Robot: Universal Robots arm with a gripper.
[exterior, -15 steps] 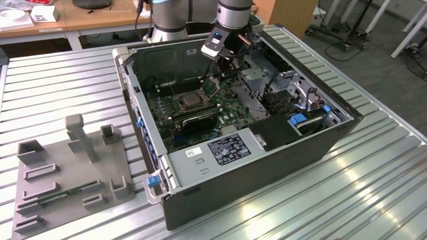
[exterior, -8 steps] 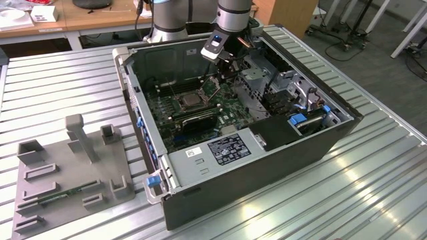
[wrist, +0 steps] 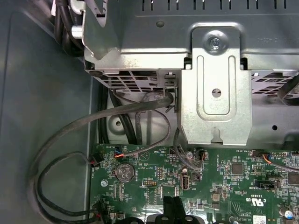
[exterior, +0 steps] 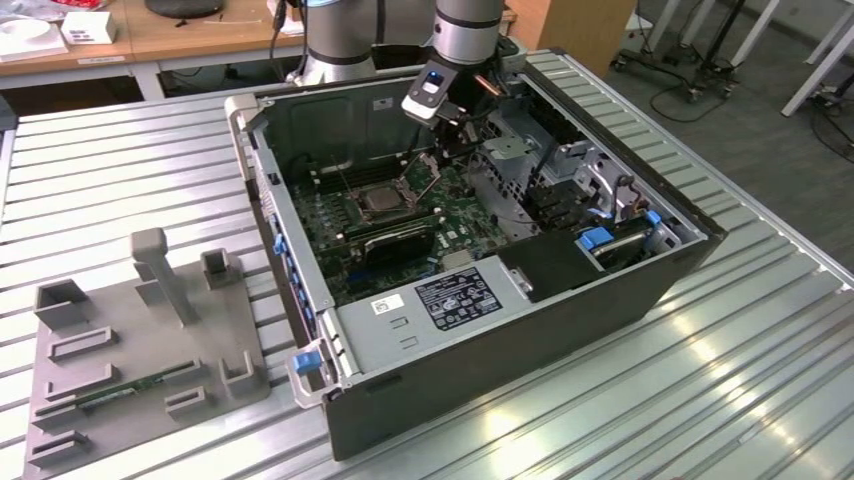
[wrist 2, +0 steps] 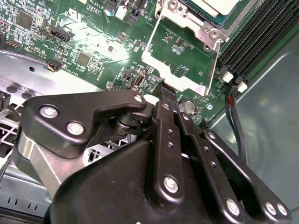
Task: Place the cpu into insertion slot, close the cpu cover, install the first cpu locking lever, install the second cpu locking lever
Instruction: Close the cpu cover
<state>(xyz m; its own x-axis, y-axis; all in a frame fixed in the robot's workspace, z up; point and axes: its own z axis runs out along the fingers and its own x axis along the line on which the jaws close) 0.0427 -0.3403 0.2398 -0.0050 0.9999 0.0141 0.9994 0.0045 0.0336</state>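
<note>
Gripper (wrist 2: 167, 91) of mine is narrow, fingertips nearly together, tips touching the lower edge of the cpu cover (wrist 2: 159, 63); can't tell if it's pinched. Cover's tilted up, green board (wrist 2: 84, 42) visible thru its cut-out. Cpu (wrist 2: 215, 4) sits in insertion slot (exterior: 358, 210), inside PC case (exterior: 534, 330).

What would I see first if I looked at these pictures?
A big open computer case lies on the metal table, its green circuit board showing. The robot arm reaches down into it, and its black gripper pinches the edge of the raised silver cpu cover.
</note>
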